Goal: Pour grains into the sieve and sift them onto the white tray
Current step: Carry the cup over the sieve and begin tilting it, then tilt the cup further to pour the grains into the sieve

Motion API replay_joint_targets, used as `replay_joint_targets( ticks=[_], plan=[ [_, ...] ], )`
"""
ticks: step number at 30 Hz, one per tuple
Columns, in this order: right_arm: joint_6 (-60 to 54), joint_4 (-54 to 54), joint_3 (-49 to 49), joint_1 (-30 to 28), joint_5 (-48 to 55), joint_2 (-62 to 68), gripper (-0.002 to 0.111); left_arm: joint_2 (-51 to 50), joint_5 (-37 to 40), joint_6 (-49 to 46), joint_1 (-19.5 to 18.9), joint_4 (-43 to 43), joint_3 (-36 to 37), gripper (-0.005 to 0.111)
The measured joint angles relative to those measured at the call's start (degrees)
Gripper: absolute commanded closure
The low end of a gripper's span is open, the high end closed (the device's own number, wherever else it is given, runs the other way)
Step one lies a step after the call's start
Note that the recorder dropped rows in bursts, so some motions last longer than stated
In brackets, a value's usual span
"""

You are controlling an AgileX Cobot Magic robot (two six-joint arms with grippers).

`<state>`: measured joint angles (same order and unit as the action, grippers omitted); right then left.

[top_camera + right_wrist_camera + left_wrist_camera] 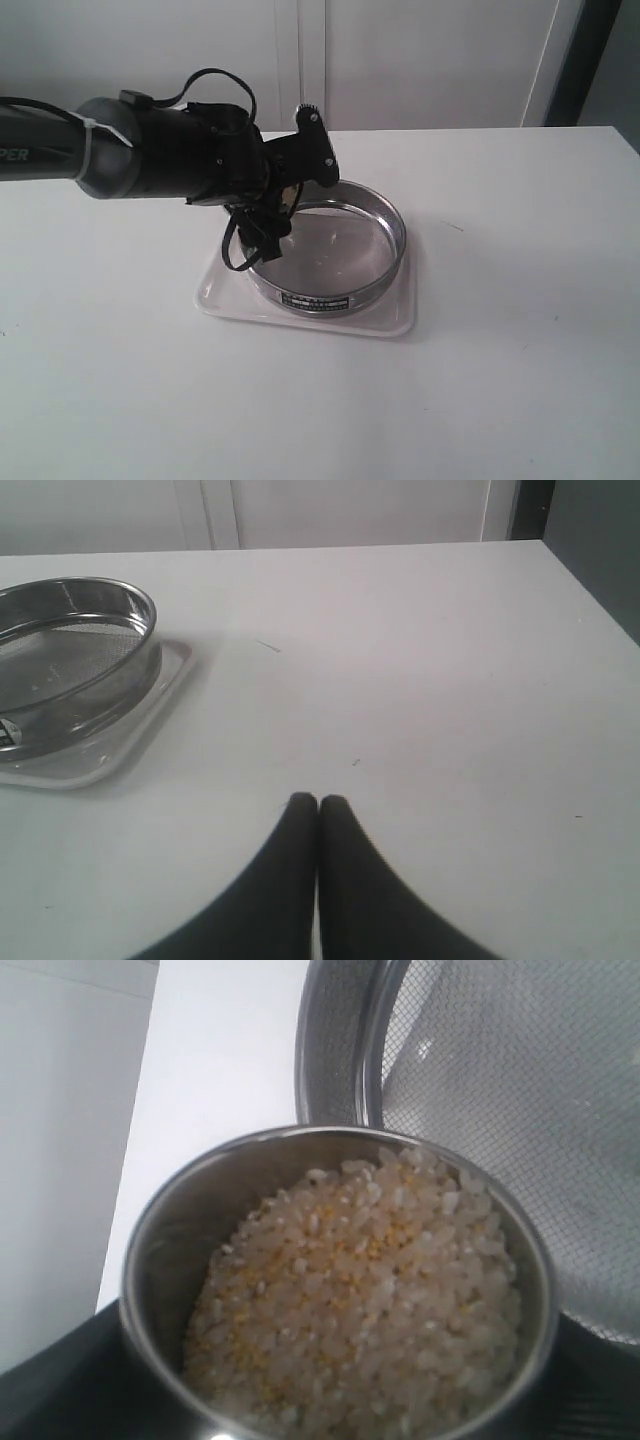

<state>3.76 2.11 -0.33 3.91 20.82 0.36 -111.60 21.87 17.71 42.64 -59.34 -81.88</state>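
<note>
At the edge of the sieve [330, 292], the left gripper [283, 200] squeezes the cup [160, 1250] of grains [360, 1300], likely ready for slow tipping, and the right gripper [318, 820] has its fingers pressed together.

Yellow-flecked whitish grains [370, 1300] — steel-grey meshed sieve [372, 290], white tray [396, 318].

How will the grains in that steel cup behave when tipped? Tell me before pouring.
Probably free-flowing: the grains are separate rice kernels and fine yellow granules, so they should slide out quickly. They fill the steel cup nearly to its rim, so slight tilt may spill them. Some could bounce off the sieve mesh.
</note>
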Motion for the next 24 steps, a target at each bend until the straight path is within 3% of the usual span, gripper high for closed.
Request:
replay_joint_targets(
  ticks=[24],
  plan=[
    [0.0, 0.0, 0.0, 0.0, 0.0, 0.0, 0.108, -2.69, 2.91, -8.2, 1.62, 3.2, -2.61, 0.107]
  ],
)
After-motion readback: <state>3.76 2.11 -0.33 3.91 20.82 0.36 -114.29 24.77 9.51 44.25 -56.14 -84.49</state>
